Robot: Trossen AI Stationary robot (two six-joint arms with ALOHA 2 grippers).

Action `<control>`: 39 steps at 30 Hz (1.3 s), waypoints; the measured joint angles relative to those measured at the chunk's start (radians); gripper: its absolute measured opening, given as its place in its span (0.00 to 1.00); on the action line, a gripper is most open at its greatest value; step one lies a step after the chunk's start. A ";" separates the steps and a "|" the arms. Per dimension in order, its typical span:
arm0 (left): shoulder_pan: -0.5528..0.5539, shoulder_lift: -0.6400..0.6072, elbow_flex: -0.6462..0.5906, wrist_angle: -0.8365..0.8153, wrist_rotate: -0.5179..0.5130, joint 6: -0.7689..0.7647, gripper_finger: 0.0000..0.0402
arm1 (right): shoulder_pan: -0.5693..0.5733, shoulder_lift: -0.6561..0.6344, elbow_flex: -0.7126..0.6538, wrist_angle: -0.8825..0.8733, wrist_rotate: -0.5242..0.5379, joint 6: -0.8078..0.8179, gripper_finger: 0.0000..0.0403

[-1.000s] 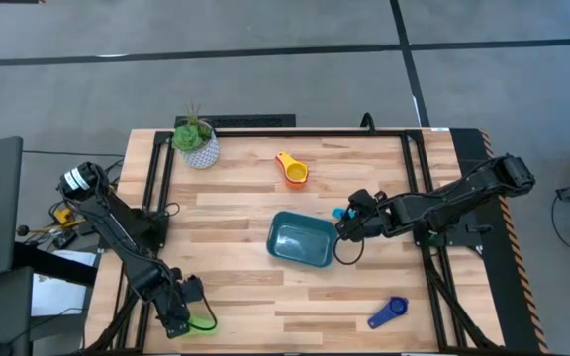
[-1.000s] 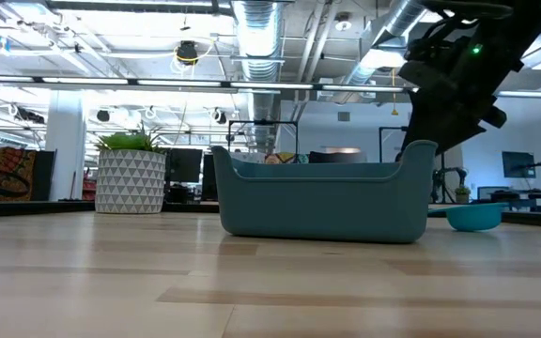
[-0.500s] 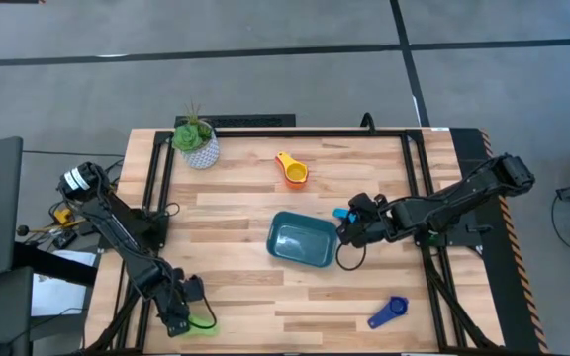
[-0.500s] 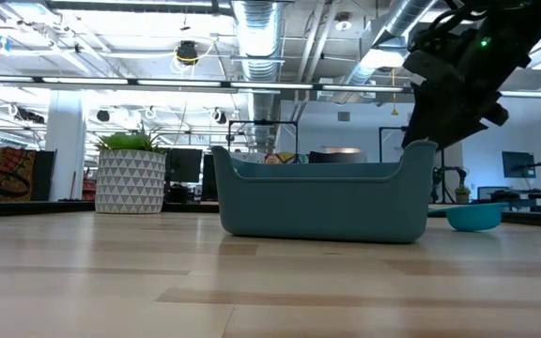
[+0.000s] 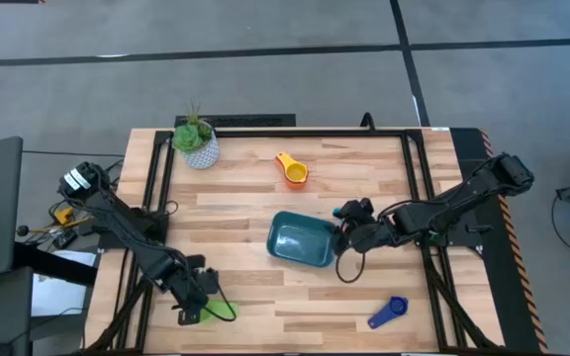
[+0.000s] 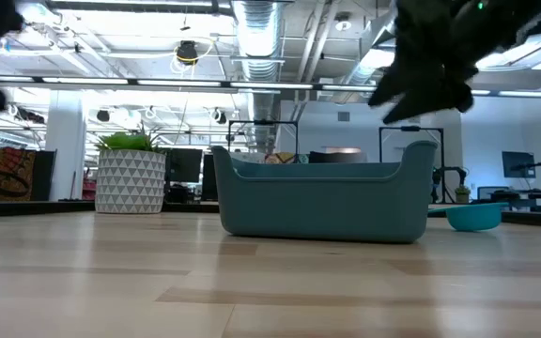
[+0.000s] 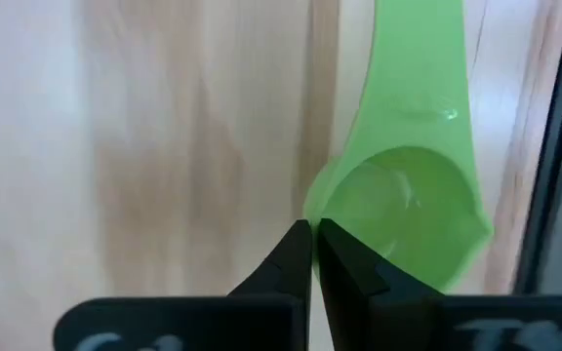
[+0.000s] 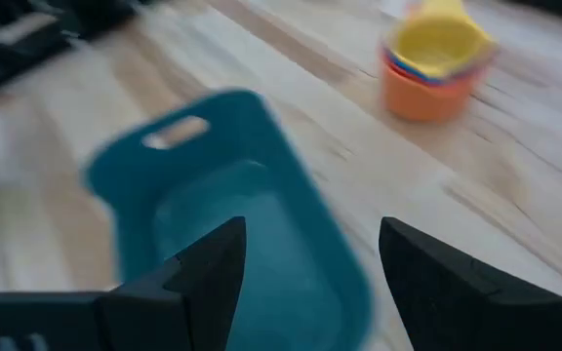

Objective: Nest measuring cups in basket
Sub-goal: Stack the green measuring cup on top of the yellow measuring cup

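High view: right gripper (image 5: pixel 348 237) jaws spread, at 3 o'clock edge of basket (image 5: pixel 301 240). Left gripper (image 5: pixel 198 307) pinching green cup (image 5: pixel 220 311) rim, 7 o'clock. Orange stack (image 5: pixel 293 170) at 12, blue cup (image 5: pixel 388 312) at 5.

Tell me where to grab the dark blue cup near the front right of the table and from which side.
Judging from the high view, take the dark blue cup by its flat handle, coming straight down from above: it lies flat in the open, bowl toward the right, handle pointing left and forward, with nothing crowding it.

Teal basket (image 5: pixel 303 240), green cup (image 7: pixel 406 185), yellow-over-orange cup stack (image 8: pixel 435 60) (white triangle-patterned pot (image 6: pixel 131 180)), pale wood table (image 5: pixel 255 198).
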 joint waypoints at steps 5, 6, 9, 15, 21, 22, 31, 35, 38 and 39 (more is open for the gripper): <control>0.075 -0.001 0.130 -0.047 -0.201 0.250 0.00 | 0.036 0.000 0.000 0.178 0.010 -0.141 0.64; 0.092 -0.001 0.153 -0.047 -0.257 0.299 0.00 | 0.046 0.000 0.000 0.212 0.033 -0.159 0.64; 0.138 -0.001 0.213 -0.036 -0.486 0.388 0.00 | 0.094 0.000 0.000 0.306 0.214 -0.138 0.64; 0.224 -0.001 0.212 0.154 -0.946 0.398 0.00 | 0.214 -0.002 0.000 0.460 0.557 -0.242 0.64; 0.361 -0.001 0.163 0.444 -1.076 0.389 0.00 | 0.214 0.020 0.000 0.497 0.600 -0.272 0.64; 0.381 -0.001 0.154 0.492 -1.069 0.405 0.00 | 0.207 0.032 0.000 0.494 0.599 -0.273 0.64; 0.505 0.000 0.139 0.681 -0.863 0.582 0.00 | 0.096 0.032 -0.001 0.630 0.346 -0.505 0.64; 0.511 0.000 0.139 0.743 -0.825 0.715 0.00 | 0.055 0.032 -0.001 0.736 0.247 -0.617 0.64; 0.511 0.000 0.139 0.785 -0.817 0.792 0.00 | 0.022 0.032 0.000 0.765 0.234 -0.631 0.64; 0.511 0.000 0.139 0.788 -0.812 0.806 0.00 | 0.013 0.032 0.000 0.770 0.233 -0.636 0.64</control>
